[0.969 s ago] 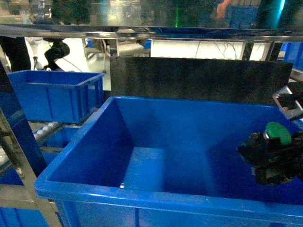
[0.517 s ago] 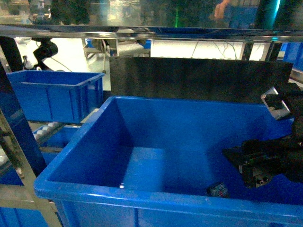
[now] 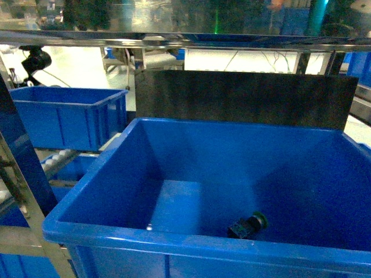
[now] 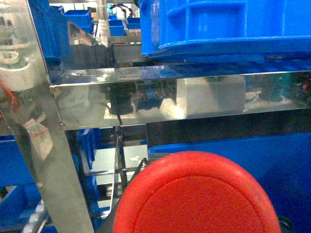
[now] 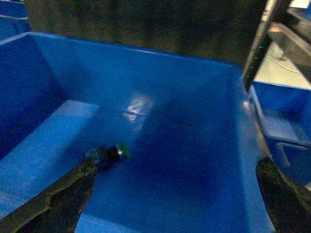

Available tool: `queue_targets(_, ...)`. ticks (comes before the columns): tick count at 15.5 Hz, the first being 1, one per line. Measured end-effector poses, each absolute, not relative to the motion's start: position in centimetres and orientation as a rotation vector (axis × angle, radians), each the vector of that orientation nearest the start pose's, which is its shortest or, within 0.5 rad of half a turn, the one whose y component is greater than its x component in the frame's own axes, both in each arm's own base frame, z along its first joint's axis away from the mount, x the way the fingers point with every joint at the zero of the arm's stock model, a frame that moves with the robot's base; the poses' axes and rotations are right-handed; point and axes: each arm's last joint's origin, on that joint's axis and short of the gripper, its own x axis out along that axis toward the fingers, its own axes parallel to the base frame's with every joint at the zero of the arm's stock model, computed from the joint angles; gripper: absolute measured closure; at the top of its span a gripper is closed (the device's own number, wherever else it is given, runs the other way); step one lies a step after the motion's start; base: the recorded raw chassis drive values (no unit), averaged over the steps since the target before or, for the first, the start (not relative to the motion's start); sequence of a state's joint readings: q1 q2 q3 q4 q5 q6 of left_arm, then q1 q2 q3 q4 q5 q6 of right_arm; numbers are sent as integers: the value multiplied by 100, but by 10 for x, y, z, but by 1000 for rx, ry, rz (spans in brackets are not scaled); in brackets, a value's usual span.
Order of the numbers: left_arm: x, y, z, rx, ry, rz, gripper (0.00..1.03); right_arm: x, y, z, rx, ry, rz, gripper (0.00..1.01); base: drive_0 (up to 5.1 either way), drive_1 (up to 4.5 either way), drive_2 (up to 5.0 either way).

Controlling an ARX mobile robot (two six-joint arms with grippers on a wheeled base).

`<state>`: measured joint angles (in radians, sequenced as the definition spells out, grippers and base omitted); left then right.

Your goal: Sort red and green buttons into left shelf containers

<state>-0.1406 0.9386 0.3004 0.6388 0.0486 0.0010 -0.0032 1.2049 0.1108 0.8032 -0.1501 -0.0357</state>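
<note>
Green button (image 3: 249,225) now lies on its side on floor of big blue bin (image 3: 174,130), toward 5 o'clock; a second ago right claw held it at bin's right edge. Right claw (image 5: 177,194) gone from head view; fingers (image 5: 58,196) wide apart, empty. Red button (image 4: 197,194) fills left wrist view; left claw grips it.
</note>
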Motion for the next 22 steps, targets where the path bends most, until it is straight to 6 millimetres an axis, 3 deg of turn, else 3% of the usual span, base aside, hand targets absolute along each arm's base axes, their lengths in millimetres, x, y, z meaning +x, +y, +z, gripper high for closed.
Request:
queue_targets(3, 191, -28, 219, 1, -1, -189, 79, 144, -19, 173, 21, 146, 49, 3, 0, 0, 0)
queue_targets(7, 191, -28, 219, 1, -1, -189, 79, 101, -15, 206, 44, 22, 90, 3, 0, 0, 0)
queue_targets(14, 190, -32, 213, 9, 46, -218, 79, 98, -14, 208, 59, 25, 102, 3, 0, 0, 0)
queue_targets(16, 186, -38, 195, 19, 147, -258, 79, 98, -14, 208, 59, 24, 102, 3, 0, 0, 0)
queue_targets(19, 180, -50, 183, 47, 209, -329, 79, 98, -14, 208, 59, 24, 102, 3, 0, 0, 0)
queue_targets(21, 197, -89, 140, 109, 296, -374, 79, 98, -14, 208, 59, 24, 102, 3, 0, 0, 0)
queue_targets(22, 200, -93, 136, 113, 301, -370, 79, 98, -14, 208, 59, 24, 102, 3, 0, 0, 0)
